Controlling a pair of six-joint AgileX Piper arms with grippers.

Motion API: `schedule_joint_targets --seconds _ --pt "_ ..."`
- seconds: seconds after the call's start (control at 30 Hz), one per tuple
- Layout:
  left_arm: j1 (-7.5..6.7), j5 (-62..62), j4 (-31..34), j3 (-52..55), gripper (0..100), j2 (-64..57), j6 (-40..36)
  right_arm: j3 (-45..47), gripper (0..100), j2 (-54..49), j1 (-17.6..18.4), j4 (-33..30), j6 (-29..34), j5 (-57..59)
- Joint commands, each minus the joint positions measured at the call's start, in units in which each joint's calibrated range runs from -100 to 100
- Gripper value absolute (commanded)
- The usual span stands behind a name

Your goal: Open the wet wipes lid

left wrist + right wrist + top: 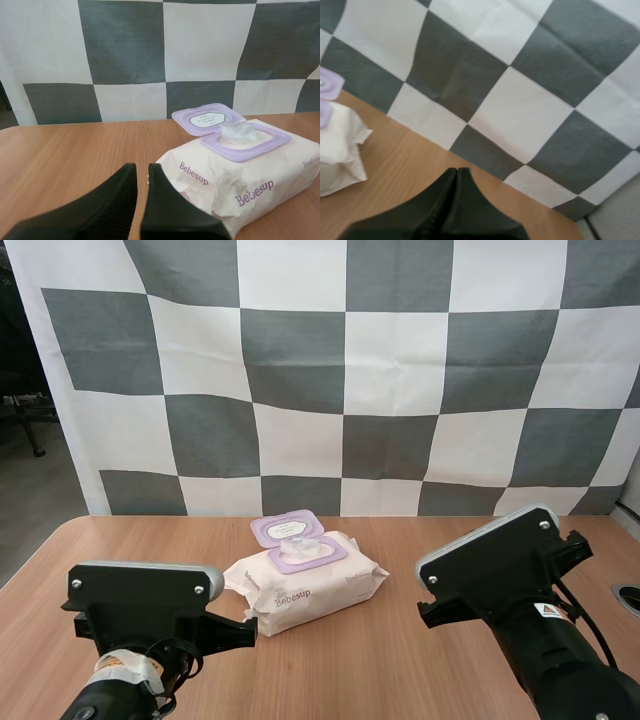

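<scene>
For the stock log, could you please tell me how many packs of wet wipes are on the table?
1: a cream soft-plastic pack of wet wipes with a purple lid flipped open, lying at the middle of the wooden table. No other pack seems hidden.

The pack of wet wipes (pixel 305 585) lies on the table (pixel 400 670), near its middle, between the two arms. The left arm (pixel 140 615) stands before and to the left of the pack, the right arm (pixel 520 590) to its right and well apart from it. On top of the pack the lid (pixel 288 528) lies folded back toward the far side, behind the opening, and a wipe (pixel 237 132) sticks up out of that opening. The left gripper (pixel 142 167) sits just beside the pack's near left end. The right gripper (pixel 457 171) is over bare table to the right of the pack's right end.
</scene>
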Motion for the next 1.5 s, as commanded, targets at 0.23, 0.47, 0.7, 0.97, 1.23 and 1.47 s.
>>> schedule_joint_targets --seconds 0.23,0.47,0.7,0.97,1.23,1.47 --pt "0.01 0.0 1.3 0.0 16 0.0 -3.9 3.0 0 -4.0 0.0 -51.1 67.7 -15.7" --pt "0.01 -1.9 1.0 0.2 16 0.0 -4.8 3.0 0 -4.0 0.0 -52.9 76.8 -15.2" --pt "0.01 -1.9 1.0 0.2 16 0.0 -4.8 3.0 0 -4.0 0.0 -52.9 77.6 -1.1" --pt "0.01 -1.9 1.3 0.2 16 0.0 -4.6 3.0 0 -4.0 0.0 -48.2 77.6 10.5" --pt "0.01 -2.2 2.4 0.2 16 0.0 -4.6 3.0 0 -4.0 0.0 -48.4 77.6 20.4" --pt "0.01 -2.2 2.4 0.2 16 0.0 -4.6 3.0 0 -4.0 0.0 -46.5 77.6 20.4"
